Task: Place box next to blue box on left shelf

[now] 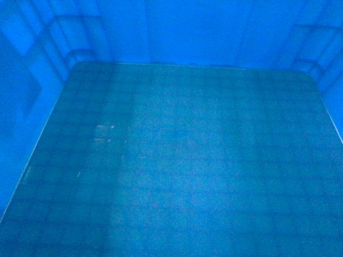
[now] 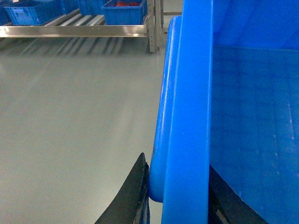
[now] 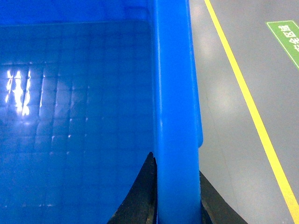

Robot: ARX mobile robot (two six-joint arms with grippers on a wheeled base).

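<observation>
The blue plastic box point(image 1: 177, 160) is empty and upright, its grid-patterned floor filling the head view, smooth walls rising around.

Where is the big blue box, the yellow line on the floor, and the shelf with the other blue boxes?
box point(image 1: 187, 160): head view, on its grid floor.
yellow line point(image 3: 252, 112): right wrist view, on the painted stripe on the floor.
shelf point(image 2: 74, 31): left wrist view, on its metal front rail.

Left gripper point(image 2: 180, 200): you see 2 matte black, curved, tapering fingers.
Right gripper point(image 3: 176, 196): your 2 fingers, black, wedge-shaped, rough-textured.
</observation>
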